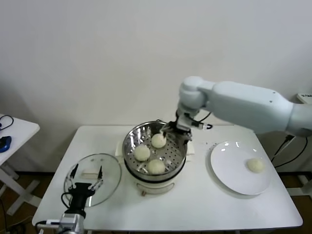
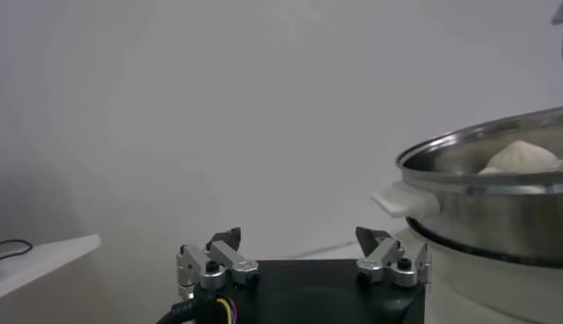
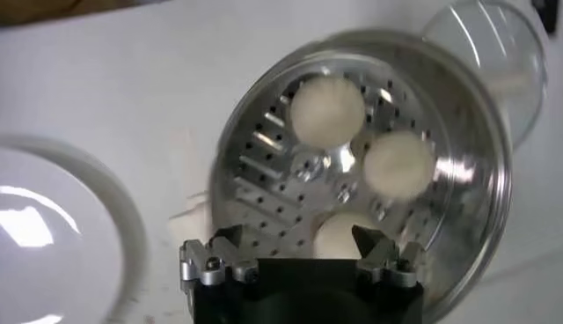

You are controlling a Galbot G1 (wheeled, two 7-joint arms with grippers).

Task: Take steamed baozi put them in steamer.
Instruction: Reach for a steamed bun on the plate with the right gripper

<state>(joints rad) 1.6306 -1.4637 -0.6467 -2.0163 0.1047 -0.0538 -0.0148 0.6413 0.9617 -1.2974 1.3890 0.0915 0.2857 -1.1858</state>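
Right now the right hand (image 1: 171, 129) hangs at the steamer's (image 1: 130, 137) back rim, fingers (image 3: 208, 264) spread apart and holding nothing, directly over the baozi at the back of the tray (image 1: 158, 140). Two more baozi sit on the perforated tray, one toward the left side (image 1: 142, 152) and one toward the front (image 1: 156, 166); none of the three clearly touch in the right wrist view. Steamer stands mid-counter on its cream base. Fourth baozi (image 1: 255, 165) lies alone on the white plate (image 1: 229, 170) toward the counter's right edge, well apart from the steamer. Left hand (image 1: 86, 176) is parked low at the counter's front-left corner, fingers apart and empty, over the glass lid (image 1: 109, 168). Handling, by judgement: baozi looks light, soft and squashy, with a smooth matte skin that may be a little tacky and could dent or tear under a hard pinch. Best hold seems across the widest part of the dome from above, fingers low on opposite sides, closing gently. Plate is glossy, so the bun might slide if nudged from one side. Counter (image 1: 204, 204) is plain white.
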